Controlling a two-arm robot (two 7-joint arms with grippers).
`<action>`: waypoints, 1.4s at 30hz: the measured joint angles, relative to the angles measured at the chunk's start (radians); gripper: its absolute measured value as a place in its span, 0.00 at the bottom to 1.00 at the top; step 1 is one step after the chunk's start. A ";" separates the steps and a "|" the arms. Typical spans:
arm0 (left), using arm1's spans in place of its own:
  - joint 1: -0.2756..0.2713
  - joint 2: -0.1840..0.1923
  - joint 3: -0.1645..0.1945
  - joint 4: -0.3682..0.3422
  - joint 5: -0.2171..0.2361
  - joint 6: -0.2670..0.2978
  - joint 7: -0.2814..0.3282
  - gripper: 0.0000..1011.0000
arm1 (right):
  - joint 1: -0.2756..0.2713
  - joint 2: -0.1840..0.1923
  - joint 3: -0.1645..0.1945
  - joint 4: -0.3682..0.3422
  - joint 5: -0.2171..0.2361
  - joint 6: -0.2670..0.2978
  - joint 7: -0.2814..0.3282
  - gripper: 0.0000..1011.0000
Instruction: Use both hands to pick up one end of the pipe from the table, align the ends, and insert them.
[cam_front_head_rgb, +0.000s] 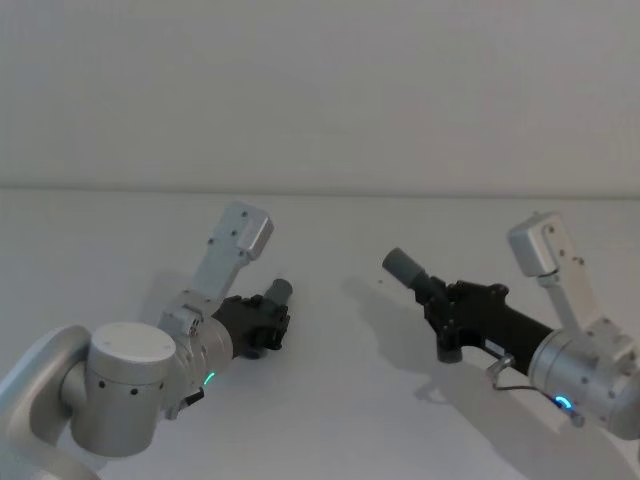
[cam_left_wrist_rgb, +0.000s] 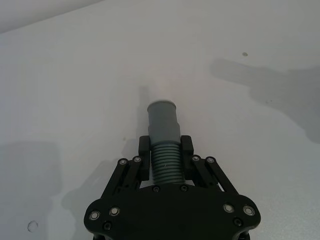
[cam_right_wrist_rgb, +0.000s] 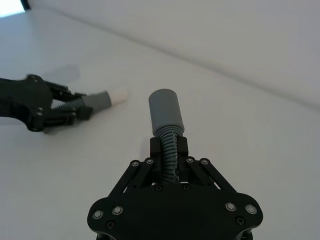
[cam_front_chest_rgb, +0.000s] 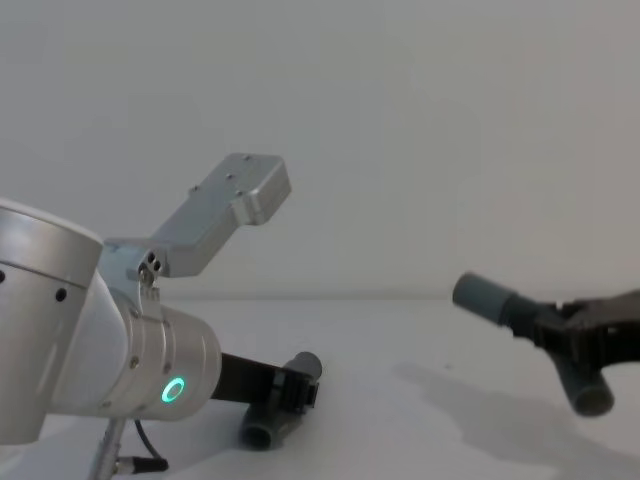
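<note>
My left gripper (cam_front_head_rgb: 268, 318) is shut on the ribbed middle of one dark-grey pipe piece (cam_left_wrist_rgb: 163, 131). That piece sits low, and its bent lower end (cam_front_chest_rgb: 262, 432) is at the white table (cam_front_head_rgb: 340, 420). From the right wrist camera I see its grey cuff poking out of the left gripper (cam_right_wrist_rgb: 86, 109). My right gripper (cam_front_head_rgb: 440, 297) is shut on the ribbed part of the other pipe piece (cam_right_wrist_rgb: 167, 117). It hangs above the table, with its wide grey cuff (cam_front_head_rgb: 405, 266) pointing toward the left piece. A gap separates the two ends.
The table's far edge (cam_front_head_rgb: 320, 192) meets a plain white wall. Bare white surface lies between and in front of the two grippers, carrying only their shadows (cam_front_head_rgb: 400, 350).
</note>
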 joint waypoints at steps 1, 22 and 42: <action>0.000 0.000 0.000 0.000 0.000 0.000 0.000 0.34 | 0.001 0.009 0.004 0.001 0.004 -0.025 0.014 0.15; -0.038 0.081 0.030 -0.041 0.017 -0.043 -0.122 0.34 | 0.051 0.167 0.033 0.100 0.078 -0.377 0.316 0.15; -0.120 0.243 0.063 -0.082 -0.011 -0.153 -0.416 0.34 | 0.097 0.238 0.014 0.189 0.116 -0.611 0.508 0.15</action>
